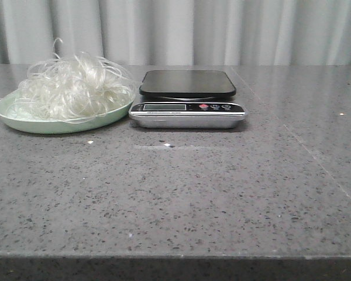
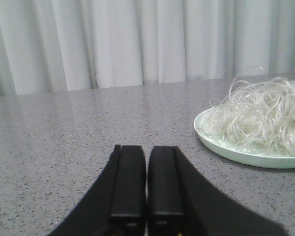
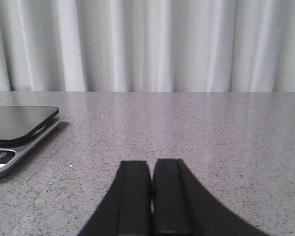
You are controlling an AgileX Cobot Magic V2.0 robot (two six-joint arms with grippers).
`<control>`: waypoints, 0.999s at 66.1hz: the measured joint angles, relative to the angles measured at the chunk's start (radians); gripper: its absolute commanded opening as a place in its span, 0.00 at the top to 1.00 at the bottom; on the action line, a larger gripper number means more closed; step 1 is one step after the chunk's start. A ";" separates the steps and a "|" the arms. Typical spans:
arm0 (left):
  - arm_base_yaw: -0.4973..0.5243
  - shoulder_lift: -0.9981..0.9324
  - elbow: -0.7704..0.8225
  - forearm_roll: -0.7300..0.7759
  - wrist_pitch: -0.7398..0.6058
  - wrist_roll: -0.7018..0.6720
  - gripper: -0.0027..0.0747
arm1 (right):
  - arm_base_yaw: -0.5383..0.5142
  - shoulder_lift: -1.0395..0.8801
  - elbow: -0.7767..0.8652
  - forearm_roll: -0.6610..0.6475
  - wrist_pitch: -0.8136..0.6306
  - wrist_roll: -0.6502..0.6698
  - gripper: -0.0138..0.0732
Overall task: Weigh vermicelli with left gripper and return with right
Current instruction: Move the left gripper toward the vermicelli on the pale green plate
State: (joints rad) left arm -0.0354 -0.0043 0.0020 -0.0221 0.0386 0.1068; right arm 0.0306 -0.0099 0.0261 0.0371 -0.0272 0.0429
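Note:
The vermicelli [image 1: 70,85] is a fluffy nest of whitish glossy strands lying on a pale green plate [image 1: 23,123] at the back left of the table. It also shows in the left wrist view [image 2: 260,120] on the plate [image 2: 221,147]. A digital scale [image 1: 187,99] with a black platform stands just right of the plate, and part of it shows in the right wrist view [image 3: 14,132]. My left gripper [image 2: 147,150] is shut and empty, low over the table, short of the plate. My right gripper [image 3: 151,164] is shut and empty, off to the side of the scale. Neither gripper shows in the front view.
The grey speckled tabletop [image 1: 181,193] reaches to a front edge near the bottom of the front view. A pale pleated curtain [image 1: 181,29] hangs behind the table. A seam [image 1: 298,140] runs across the right part of the top.

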 measured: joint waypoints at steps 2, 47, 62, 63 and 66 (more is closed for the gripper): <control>0.000 0.000 0.000 0.000 0.000 0.000 0.80 | 0.000 0.000 0.000 0.000 0.000 0.000 0.65; 0.000 0.000 0.000 0.000 0.000 0.000 0.80 | 0.000 0.000 0.000 0.000 0.000 0.000 0.65; 0.000 0.000 0.000 0.000 -0.057 0.000 0.80 | 0.000 0.000 0.000 0.000 0.000 0.000 0.65; 0.000 0.000 0.000 0.000 -0.057 0.000 0.80 | 0.000 0.000 0.000 0.000 0.000 0.000 0.65; 0.000 0.000 0.000 -0.017 -0.133 0.000 0.80 | 0.000 0.000 0.000 0.000 0.000 0.000 0.65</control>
State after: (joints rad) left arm -0.0354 -0.0043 0.0020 -0.0386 -0.0945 0.1068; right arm 0.0306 -0.0099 0.0261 0.0371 -0.0272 0.0429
